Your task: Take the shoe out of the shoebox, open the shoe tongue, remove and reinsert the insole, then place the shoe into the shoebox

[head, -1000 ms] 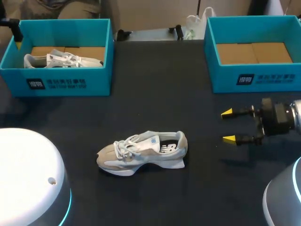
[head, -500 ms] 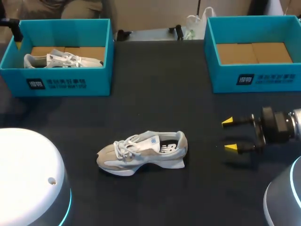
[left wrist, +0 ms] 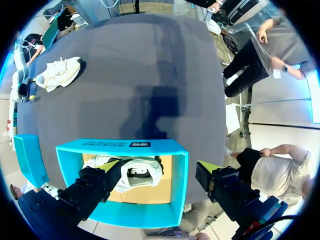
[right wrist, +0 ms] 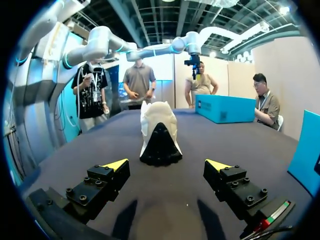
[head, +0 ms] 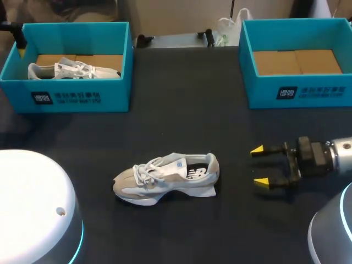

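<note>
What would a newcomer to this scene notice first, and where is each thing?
A pale sneaker lies on its sole in the middle of the dark table, with the right gripper open beyond its heel, not touching it. At the far left, a turquoise shoebox holds a second sneaker, and the left gripper hangs open above it.

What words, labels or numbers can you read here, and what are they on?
Front label on the left shoebox: too small to read.
Front label on the right shoebox: too small to read.
Side logo on the loose shoe: too blurred to read.
</note>
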`<state>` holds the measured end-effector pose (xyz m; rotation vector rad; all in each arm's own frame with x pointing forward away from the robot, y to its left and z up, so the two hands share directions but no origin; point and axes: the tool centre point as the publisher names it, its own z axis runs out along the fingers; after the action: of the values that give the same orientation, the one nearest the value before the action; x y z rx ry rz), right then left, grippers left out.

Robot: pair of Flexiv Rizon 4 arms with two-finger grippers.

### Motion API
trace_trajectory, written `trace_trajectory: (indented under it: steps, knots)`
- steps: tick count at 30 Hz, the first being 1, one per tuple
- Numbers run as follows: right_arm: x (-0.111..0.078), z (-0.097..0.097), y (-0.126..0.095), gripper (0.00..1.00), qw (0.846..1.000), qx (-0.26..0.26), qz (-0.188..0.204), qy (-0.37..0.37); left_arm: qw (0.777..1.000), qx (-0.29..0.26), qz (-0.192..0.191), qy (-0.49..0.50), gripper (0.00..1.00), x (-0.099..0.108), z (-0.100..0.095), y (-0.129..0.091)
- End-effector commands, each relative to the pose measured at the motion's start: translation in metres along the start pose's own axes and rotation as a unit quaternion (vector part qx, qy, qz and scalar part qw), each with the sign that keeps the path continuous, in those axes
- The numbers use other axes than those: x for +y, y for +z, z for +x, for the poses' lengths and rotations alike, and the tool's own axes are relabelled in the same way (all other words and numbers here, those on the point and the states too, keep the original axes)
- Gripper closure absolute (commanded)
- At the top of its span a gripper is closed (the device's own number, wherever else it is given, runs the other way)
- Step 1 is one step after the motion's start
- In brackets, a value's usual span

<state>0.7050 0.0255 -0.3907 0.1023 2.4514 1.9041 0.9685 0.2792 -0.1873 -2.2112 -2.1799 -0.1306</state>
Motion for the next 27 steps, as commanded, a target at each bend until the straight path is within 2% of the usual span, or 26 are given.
trace_trajectory:
  steps: [1, 5, 17, 22, 27]
  knots:
    - [0.0, 0.0, 0.02, 0.0, 1.0, -0.002, 0.003, -0.001, 1.0, 0.001, -0.001, 0.0, 0.0, -0.001, 0.0, 0.0]
    - [0.001, 0.003, 0.036, 0.0, 1.0, 0.002, -0.006, 0.005, 1.0, 0.001, -0.001, 0.0, 0.0, -0.001, 0.0, 0.0]
    - [0.001, 0.003, 0.036, 0.0, 1.0, 0.002, -0.006, 0.005, 1.0, 0.001, -0.001, 0.0, 0.0, -0.001, 0.0, 0.0]
    - [0.002, 0.003, 0.067, 0.0, 1.0, 0.017, 0.011, 0.014, 1.0, 0.001, -0.001, 0.0, 0.0, -0.001, 0.0, 0.0]
    - [0.002, 0.003, 0.082, 0.0, 1.0, 0.028, 0.006, 0.012, 1.0, 0.001, -0.001, 0.0, 0.0, -0.001, 0.0, 0.0]
